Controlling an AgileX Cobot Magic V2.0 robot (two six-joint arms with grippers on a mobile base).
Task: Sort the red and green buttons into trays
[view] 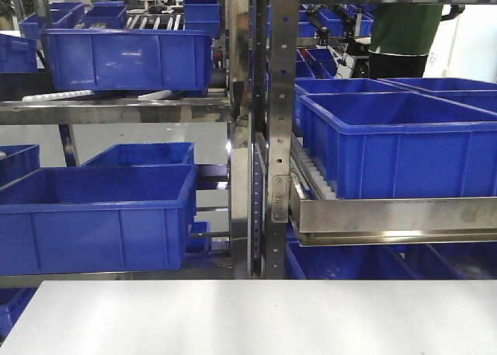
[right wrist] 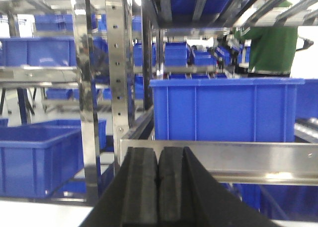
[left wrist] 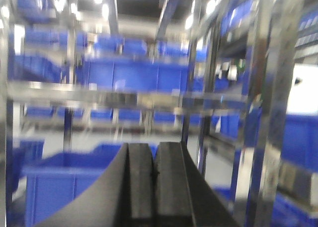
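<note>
Bright overhead light glints off the steel uprights (view: 277,130); the left wrist view is blurred.

Facing you: white tabletop (view: 248,320) in foreground; steel rack upright (view: 278,130) behind it; blue bins (view: 396,145) on shelves both sides; green-shirted person (view: 404,27) upper right.

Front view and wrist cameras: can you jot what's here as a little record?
Place: metal racks holding blue bins
Table: white, in front of the racks
Left gripper: shut, holding nothing
Right gripper: shut, holding nothing
Buttons: none in view
Person: green top, behind the racks at right
</note>
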